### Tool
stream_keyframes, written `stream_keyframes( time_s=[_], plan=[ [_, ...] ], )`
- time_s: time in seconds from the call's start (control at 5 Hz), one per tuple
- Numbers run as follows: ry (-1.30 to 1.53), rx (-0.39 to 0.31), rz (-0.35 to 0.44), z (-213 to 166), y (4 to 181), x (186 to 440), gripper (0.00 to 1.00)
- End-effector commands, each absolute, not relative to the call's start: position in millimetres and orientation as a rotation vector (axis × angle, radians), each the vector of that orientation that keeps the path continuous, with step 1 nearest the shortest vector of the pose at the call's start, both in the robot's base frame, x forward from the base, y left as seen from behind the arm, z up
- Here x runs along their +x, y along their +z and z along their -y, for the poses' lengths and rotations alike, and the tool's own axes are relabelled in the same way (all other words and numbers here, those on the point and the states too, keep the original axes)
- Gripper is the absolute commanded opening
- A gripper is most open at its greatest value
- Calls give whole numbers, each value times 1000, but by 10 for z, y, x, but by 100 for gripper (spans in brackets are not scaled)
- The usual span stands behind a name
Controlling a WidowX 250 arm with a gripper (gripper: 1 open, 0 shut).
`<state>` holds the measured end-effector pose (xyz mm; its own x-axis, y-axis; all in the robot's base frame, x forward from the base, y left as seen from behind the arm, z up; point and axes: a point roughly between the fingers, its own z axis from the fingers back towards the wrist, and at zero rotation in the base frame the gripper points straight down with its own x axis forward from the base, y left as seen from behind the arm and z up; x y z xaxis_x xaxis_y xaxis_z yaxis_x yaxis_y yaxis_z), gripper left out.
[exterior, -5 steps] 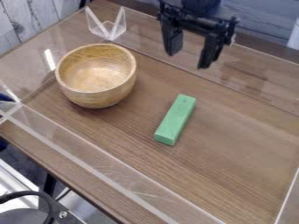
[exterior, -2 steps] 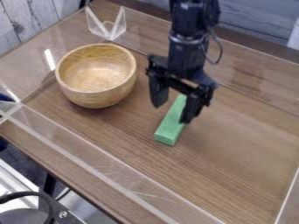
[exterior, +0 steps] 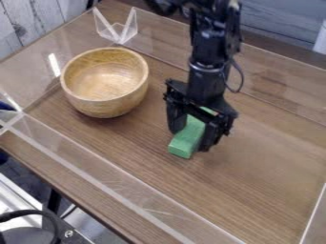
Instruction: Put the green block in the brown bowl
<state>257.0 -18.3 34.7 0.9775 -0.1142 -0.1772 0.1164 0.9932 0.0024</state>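
The green block lies on the wooden table right of centre, its long side running toward the back. My gripper has come down over it with its black fingers spread apart on either side of the block's far half. The jaws stand open and do not press on the block. Left of it rests the brown bowl, round and wooden, with nothing inside. The arm hides the block's far end.
Low clear plastic walls border the table along the front and left. A clear plastic stand sits at the back behind the bowl. Bare wood lies between bowl and block.
The gripper has dropped from high at the back down onto the green block, its open fingers now straddling it. Block and bowl have not moved.
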Motion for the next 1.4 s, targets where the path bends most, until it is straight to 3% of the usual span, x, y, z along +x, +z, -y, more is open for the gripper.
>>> stream_keyframes(
  time_s=[0.0, 1.2],
  plan=[
    [-132, 12, -144, 225, 352, 2702, 100],
    [-149, -14, -200, 293, 9, 2729, 100]
  ],
)
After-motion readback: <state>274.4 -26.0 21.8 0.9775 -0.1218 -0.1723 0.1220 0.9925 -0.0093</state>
